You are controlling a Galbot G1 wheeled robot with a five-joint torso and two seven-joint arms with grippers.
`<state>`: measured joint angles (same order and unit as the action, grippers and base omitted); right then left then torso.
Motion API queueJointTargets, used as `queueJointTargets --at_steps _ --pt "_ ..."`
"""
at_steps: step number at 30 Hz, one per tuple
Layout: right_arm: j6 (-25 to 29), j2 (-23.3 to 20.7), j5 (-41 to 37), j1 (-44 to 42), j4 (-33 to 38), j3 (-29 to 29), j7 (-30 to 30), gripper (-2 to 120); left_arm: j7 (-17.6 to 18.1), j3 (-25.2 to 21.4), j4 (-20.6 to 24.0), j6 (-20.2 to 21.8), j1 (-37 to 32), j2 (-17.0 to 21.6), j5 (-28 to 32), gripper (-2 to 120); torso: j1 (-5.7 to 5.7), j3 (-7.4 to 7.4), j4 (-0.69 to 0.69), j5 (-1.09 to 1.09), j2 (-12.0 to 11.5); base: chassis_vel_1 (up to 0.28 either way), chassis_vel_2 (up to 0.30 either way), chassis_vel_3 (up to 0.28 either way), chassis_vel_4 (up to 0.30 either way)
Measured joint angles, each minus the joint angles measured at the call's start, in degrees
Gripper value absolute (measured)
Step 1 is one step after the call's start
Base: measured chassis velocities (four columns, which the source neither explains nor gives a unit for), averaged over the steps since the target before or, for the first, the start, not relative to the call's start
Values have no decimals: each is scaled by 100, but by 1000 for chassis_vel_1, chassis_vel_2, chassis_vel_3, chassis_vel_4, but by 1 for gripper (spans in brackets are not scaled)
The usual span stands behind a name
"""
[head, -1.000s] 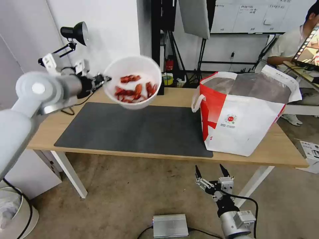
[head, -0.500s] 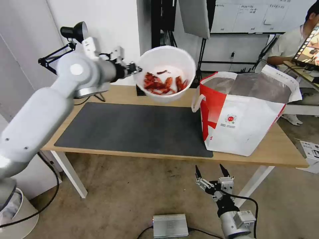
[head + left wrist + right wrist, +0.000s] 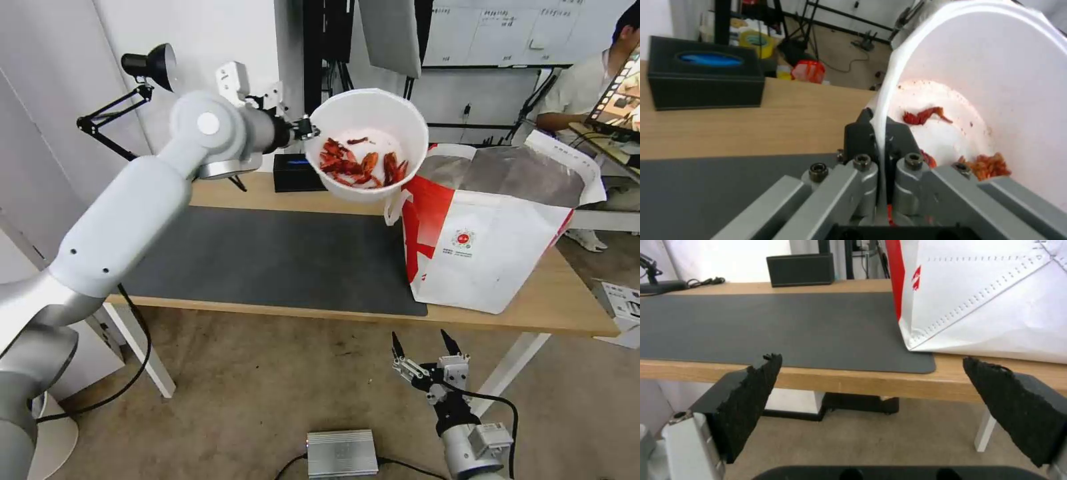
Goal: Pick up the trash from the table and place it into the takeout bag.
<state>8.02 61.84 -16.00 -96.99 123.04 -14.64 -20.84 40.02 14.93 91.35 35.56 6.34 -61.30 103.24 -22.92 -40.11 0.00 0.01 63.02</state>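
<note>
A white bowl of red scraps (image 3: 368, 145) hangs in the air above the table (image 3: 280, 192), tilted toward me, right beside the takeout bag's left rim. My left gripper (image 3: 309, 128) is shut on the bowl's left rim; the left wrist view shows the rim of the bowl (image 3: 987, 83) pinched between the two fingers of that gripper (image 3: 881, 133). The takeout bag (image 3: 490, 230), white with red sides and foil lining, stands open at the table's right end. Low in front of the table, my right gripper (image 3: 425, 348) waits open with nothing in it, and its black pads (image 3: 753, 393) stand wide apart.
A dark grey mat (image 3: 267, 257) covers the middle of the table. A black rectangular box (image 3: 298, 172) and a black desk lamp (image 3: 148, 65) sit at the back. A metal box (image 3: 341, 453) lies on the floor. A person sits at the far right behind the bag.
My left arm has carried the bowl to the right and a little higher, from over the mat's back left to beside the bag's rim. The right arm has not moved.
</note>
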Motion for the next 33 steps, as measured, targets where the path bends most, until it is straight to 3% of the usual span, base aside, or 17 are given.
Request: queueJointTargets --at_steps 33 --pt "0 0 0 0 0 0 0 100 256 -85 -1068 -172 354 -1559 -456 0 0 0 0 -1 0 0 0 0 0"
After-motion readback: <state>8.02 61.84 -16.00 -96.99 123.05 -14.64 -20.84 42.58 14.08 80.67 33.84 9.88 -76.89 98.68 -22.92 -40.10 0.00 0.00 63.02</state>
